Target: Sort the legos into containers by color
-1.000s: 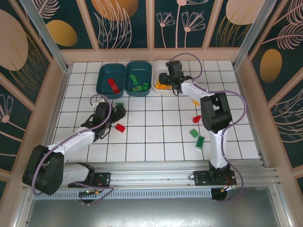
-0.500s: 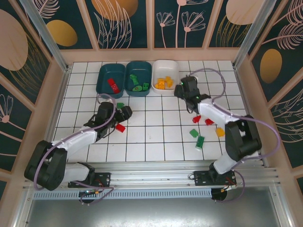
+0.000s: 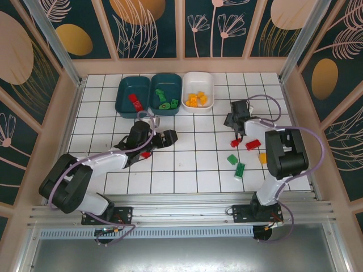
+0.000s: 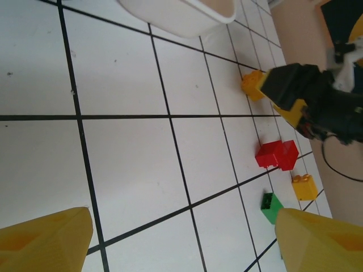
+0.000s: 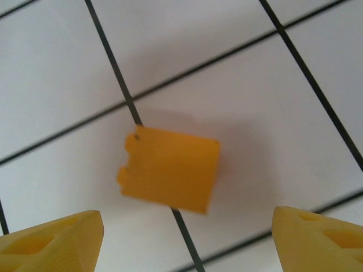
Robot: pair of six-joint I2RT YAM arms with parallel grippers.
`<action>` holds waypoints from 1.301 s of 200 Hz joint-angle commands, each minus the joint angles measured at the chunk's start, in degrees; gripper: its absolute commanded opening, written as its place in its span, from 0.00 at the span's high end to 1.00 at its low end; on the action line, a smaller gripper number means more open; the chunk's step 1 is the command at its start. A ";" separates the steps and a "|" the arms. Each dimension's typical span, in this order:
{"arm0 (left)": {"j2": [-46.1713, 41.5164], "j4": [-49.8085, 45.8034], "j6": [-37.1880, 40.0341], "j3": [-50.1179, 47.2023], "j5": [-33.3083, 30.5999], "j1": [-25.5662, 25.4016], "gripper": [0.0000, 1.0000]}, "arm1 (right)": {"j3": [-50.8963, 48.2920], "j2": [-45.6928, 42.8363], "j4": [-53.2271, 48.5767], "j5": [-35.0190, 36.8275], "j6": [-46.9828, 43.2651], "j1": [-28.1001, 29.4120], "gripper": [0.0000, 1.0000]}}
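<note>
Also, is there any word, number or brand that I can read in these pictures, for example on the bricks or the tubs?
No text can be read.
The orange brick close to the right wrist camera shows a plain face.
The white tub and the teal tubs carry no visible label.
The wall panels show only leaf, flower and round shape drawings.

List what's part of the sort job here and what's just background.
Job:
red lego, green lego, orange lego below the open right claw
left teal tub, middle teal tub, white tub

Background:
tiled floor, wall panels, metal rail
</note>
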 commanded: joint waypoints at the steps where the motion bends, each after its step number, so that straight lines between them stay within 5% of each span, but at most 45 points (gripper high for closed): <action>1: -4.28 -1.68 1.22 -2.33 -1.94 0.01 0.15 | 3.37 2.77 2.12 -1.41 -1.17 -1.17 0.22; 42: -7.75 -4.14 2.59 -4.25 -4.90 0.06 0.12 | 6.81 7.65 1.38 -3.60 -0.89 -2.53 0.41; 71: -7.99 -5.62 3.88 -3.35 -5.89 -0.01 0.11 | 5.71 3.82 1.97 -2.35 -1.00 -1.52 0.66; 90: -8.09 -6.50 4.41 -2.35 -7.57 -0.01 0.12 | 5.61 -0.25 2.62 -1.97 -1.86 -0.08 0.71; 124: -13.02 -7.01 -2.06 -6.90 -27.92 0.79 0.02 | 12.91 -1.22 2.08 -5.03 -4.39 4.27 0.71; 157: -22.18 -9.08 -7.00 -12.72 -37.77 2.09 0.01 | 26.01 8.57 -0.01 -6.90 -7.36 8.44 0.70; 205: -33.08 -16.46 -7.42 -17.00 -41.11 2.45 0.02 | 46.70 23.22 -7.08 -9.97 -8.57 10.93 0.67; 225: -35.97 -16.84 -7.95 -18.62 -40.47 2.54 0.01 | 53.74 26.84 -11.96 -9.27 -8.71 11.59 0.52; 260: -37.08 -16.13 -7.94 -18.72 -39.23 2.55 0.01 | 51.13 23.35 -12.61 -5.55 -8.63 12.75 0.39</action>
